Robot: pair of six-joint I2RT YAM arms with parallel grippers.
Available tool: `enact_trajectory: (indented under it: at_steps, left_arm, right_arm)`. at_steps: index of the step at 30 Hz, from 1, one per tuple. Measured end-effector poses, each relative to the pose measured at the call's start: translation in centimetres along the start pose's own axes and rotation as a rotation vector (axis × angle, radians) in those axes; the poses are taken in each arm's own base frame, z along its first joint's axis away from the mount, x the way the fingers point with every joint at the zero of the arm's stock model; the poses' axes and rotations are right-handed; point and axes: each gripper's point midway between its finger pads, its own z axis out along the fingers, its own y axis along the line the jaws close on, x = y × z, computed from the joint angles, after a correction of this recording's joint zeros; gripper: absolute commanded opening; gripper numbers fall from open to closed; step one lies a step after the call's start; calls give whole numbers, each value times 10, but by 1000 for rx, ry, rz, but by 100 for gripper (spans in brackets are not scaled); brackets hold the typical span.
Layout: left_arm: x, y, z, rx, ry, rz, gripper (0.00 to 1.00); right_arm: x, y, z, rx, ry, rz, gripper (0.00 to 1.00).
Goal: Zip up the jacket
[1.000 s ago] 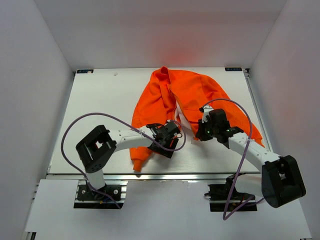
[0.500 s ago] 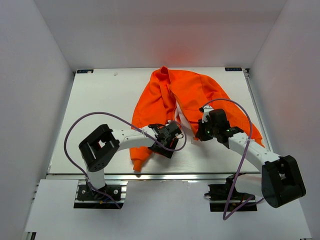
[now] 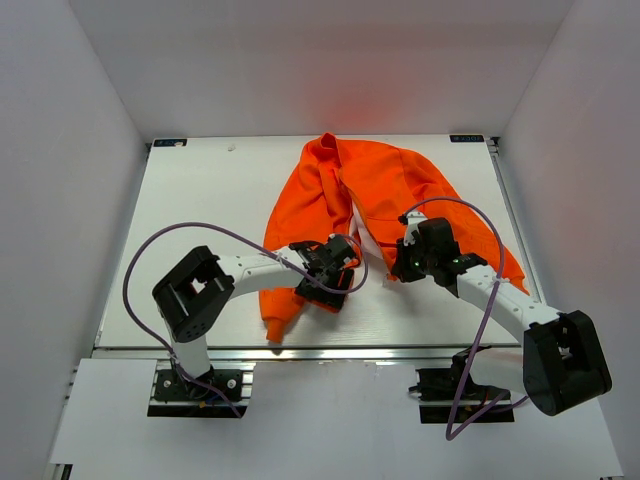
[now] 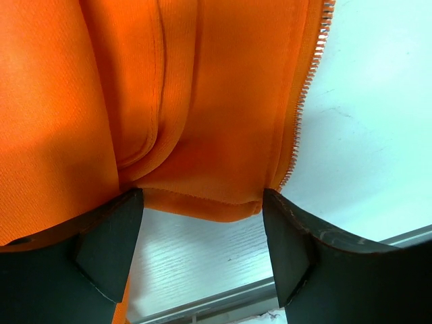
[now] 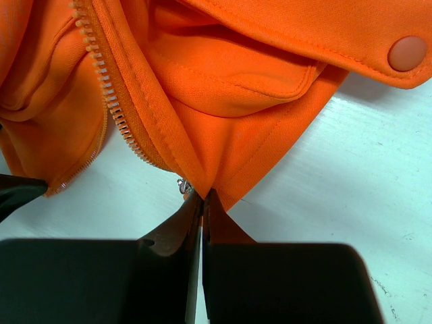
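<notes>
Lying unzipped on the white surface (image 3: 200, 230), the orange jacket (image 3: 380, 190) is spread from the middle towards the far edge, with its two front panels parted. The right tool (image 5: 202, 202) is pressed together on the bottom corner of one panel, just where the pale zipper teeth (image 5: 108, 101) end. A small metal part, possibly the zipper's end piece, is glimpsed beside the tips. The left tool (image 4: 202, 223) is spread wide and set astride the hem of the other panel, with that panel's teeth running just outside one finger; nothing is pinched there.

The fabric is judged to be soft, light and limp, so it can be expected to bunch, fold and slide over the smooth surface unless held taut. The best hold is judged to be at the hem corners close to the teeth, where the doubled seam gives some firmness, and later at the small slider.

A flap pocket (image 5: 270, 74) with a plain orange snap (image 5: 407, 52) is seen. No brand, label or legible writing is found on the garment.
</notes>
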Motion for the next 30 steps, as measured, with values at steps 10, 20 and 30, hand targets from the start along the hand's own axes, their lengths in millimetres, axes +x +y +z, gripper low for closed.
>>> enact_trajectory:
  at_steps: [10, 20, 30]
  left_arm:
    - [-1, -2, 2, 12, 1, 2, 73]
    - [-1, -13, 7, -45, 3, 55, 75]
    - [0, -18, 8, -23, 8, 67, 84]
  right_arm:
    - [0, 0, 0, 0, 0, 0, 0]
    - [1, 0, 0, 1, 3, 0, 0]
    - [3, -1, 2, 2, 12, 1, 0]
